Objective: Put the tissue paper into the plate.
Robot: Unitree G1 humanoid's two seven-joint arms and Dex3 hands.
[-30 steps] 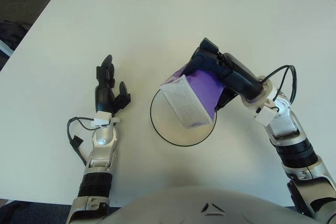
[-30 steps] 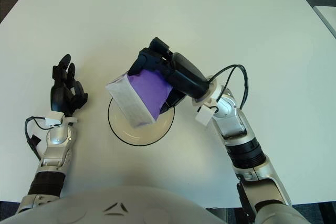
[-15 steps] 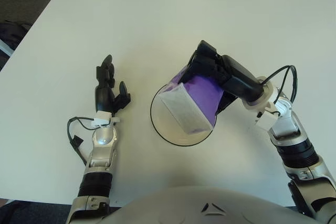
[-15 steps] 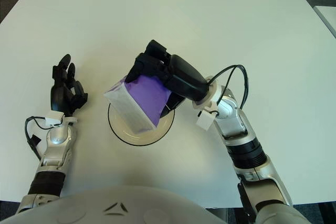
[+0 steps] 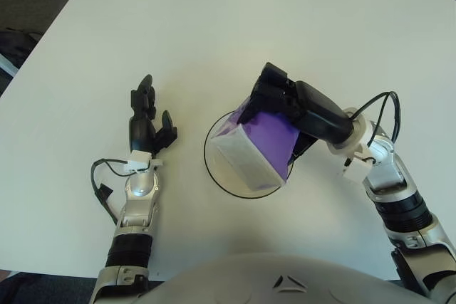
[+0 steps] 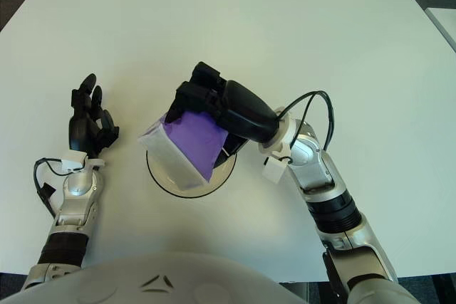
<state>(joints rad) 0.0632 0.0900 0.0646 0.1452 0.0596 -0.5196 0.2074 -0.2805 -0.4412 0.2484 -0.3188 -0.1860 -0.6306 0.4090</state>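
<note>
A purple and white tissue paper pack (image 5: 262, 142) is held tilted over the black-rimmed clear plate (image 5: 215, 173) at the table's middle. My right hand (image 5: 274, 95) is shut on the pack's upper end, its black fingers curled over the purple top. The pack covers most of the plate; whether it touches the plate cannot be told. My left hand (image 5: 148, 122) shows to the left of the plate, fingers spread and holding nothing.
The white table (image 5: 228, 40) stretches wide behind and to both sides of the plate. A black cable (image 5: 102, 189) loops beside my left wrist. Dark floor lies past the table's far edge.
My right hand has carried the tissue pack to the left and down, further over the plate. The left hand has not moved.
</note>
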